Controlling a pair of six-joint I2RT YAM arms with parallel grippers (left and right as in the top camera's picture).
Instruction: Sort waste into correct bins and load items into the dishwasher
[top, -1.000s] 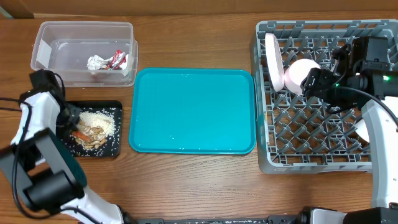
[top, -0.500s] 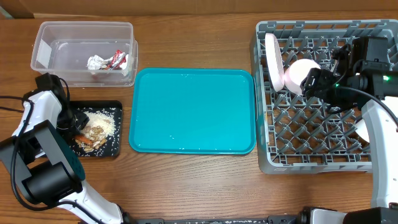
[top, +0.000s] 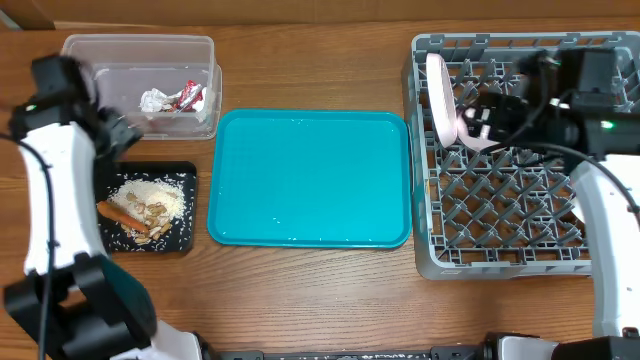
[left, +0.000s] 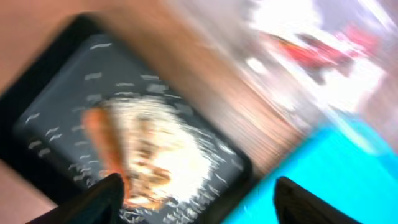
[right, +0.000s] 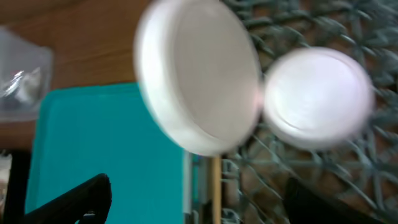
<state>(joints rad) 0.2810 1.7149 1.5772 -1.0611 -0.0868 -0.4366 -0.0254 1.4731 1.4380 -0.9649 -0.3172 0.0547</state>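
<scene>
Now that the left hand (left: 205, 199) has lifted off the black tray (top: 182, 240), fingers apart, the carrot (top: 122, 214) lies in the tray; the right hand (right: 202, 202), likewise spread, leaves the bowl (right: 317, 99) racked.

Brown wooden table (top: 300, 290), visible grain, even light

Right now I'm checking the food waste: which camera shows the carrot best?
Overhead: the carrot lies sharp in the black tray. Left wrist shows it too, smeared by blur. Right wrist misses it.
</scene>
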